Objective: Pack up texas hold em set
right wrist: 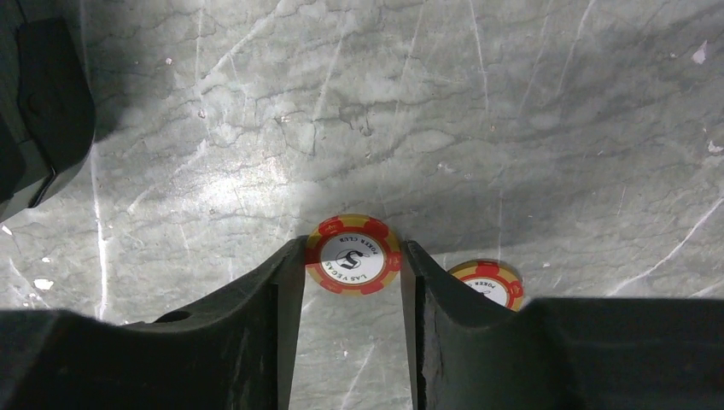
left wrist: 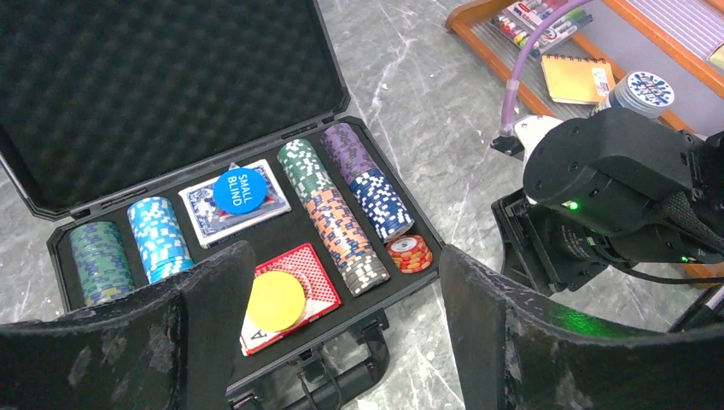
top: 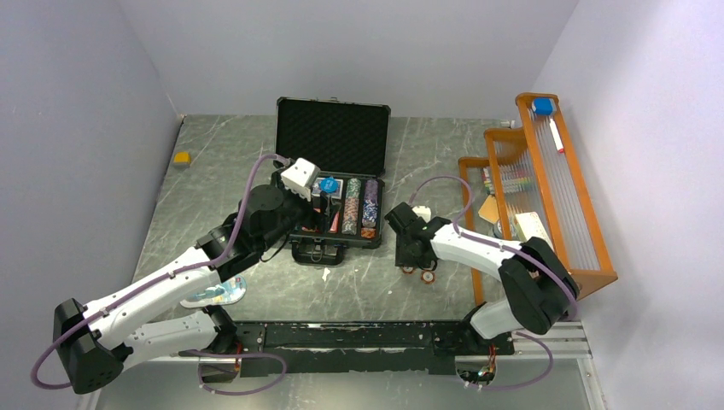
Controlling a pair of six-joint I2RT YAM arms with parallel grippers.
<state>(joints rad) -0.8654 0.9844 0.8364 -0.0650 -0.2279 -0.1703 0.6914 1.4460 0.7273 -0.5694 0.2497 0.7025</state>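
Observation:
The black briefcase (top: 333,137) lies open at the table's middle, its foam lid (left wrist: 171,85) upright. Inside are rows of striped chips (left wrist: 329,213), a short red-yellow stack (left wrist: 410,253), a blue deck under a blue "SMALL BLIND" disc (left wrist: 242,190), and a red deck (left wrist: 320,273) under a yellow disc (left wrist: 276,301). My left gripper (top: 320,209) hangs open and wide above the case's front edge, holding nothing. Right of the case, my right gripper (right wrist: 353,265) is closing on a red-yellow poker chip (right wrist: 353,254) at table level. A second such chip (right wrist: 488,280) lies beside its right finger.
An orange wooden rack (top: 546,188) with markers, a notebook and a jar stands along the right side. A blue-white blister pack (top: 218,293) lies under my left arm. A small yellow object (top: 181,157) sits at the far left.

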